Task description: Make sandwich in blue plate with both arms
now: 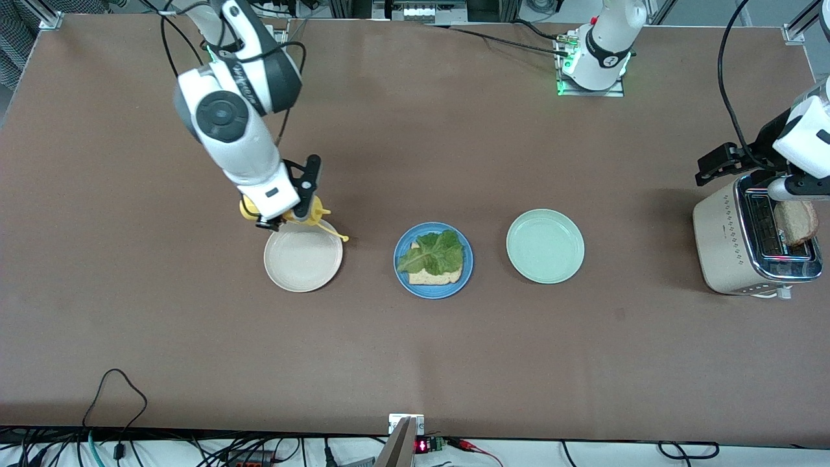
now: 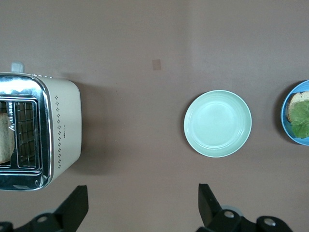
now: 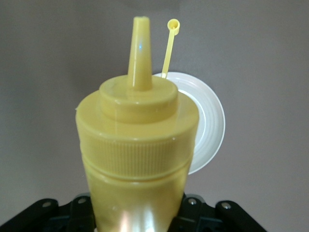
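Lettuce [image 1: 432,251] on one bread slice [image 1: 436,276] is seen in the blue plate [image 1: 405,275] at mid-bench, while a yellow squeeze bottle [image 3: 137,159] is clamped by the right gripper [image 1: 285,220] over the cream plate [image 1: 303,261] and the left gripper [image 2: 140,205], fingers wide, hangs over bare bench [image 1: 454,363] between the toaster [image 1: 726,250] and the mint-green plate [image 1: 545,246].

Three plates sit in a row across the middle of the brown table [image 1: 415,363]. The round blue plate [image 1: 403,275] is in the middle, with a square slice of speckled bread [image 1: 436,277] on it and a crinkled green lettuce leaf [image 1: 431,253] on the bread. The round cream-white plate [image 1: 303,259] is beside it toward the right arm's end. The round pale mint-green plate [image 1: 545,246] is beside it toward the left arm's end. The shiny cream toaster [image 1: 746,243] stands at the left arm's end, with a bread slice [image 1: 796,222] sticking up from its slot. The yellow plastic squeeze bottle [image 3: 137,159] is over the table just beside the cream-white plate.
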`<move>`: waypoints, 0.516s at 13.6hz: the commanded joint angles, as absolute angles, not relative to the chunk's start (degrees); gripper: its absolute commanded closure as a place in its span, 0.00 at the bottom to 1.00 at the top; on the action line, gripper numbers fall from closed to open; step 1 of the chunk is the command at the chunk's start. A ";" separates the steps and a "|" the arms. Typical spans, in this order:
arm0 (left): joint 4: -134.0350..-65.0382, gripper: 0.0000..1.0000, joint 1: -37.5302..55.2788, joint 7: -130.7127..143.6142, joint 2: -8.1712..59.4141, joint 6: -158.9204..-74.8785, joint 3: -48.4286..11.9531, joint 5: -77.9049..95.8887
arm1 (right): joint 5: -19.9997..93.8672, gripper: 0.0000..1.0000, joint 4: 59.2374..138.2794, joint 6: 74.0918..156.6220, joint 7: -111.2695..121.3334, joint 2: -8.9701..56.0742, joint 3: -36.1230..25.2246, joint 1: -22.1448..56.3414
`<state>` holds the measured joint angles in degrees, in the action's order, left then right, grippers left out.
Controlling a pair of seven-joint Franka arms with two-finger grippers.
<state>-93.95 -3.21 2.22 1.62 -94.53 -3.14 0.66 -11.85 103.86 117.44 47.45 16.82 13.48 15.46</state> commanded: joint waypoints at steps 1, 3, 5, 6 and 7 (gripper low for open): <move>-93.25 0.00 -3.52 2.37 1.49 -94.48 -3.34 1.14 | -16.42 1.00 97.31 116.28 43.00 23.18 9.69 21.68; -93.25 0.00 -3.52 2.37 1.49 -94.48 -3.34 1.14 | -16.35 1.00 93.80 116.19 41.49 27.40 1.20 31.06; -93.25 0.00 -3.52 2.37 1.49 -94.48 -3.34 1.14 | -15.21 1.00 89.06 115.49 40.78 32.93 -7.00 38.73; -93.25 0.00 -3.52 2.37 1.49 -94.48 -3.34 1.23 | -13.90 1.00 86.16 113.57 40.26 34.96 -8.51 41.02; -93.08 0.00 -3.52 2.37 1.49 -94.66 -3.34 1.23 | -13.80 1.00 83.87 111.47 39.38 36.46 -10.09 42.78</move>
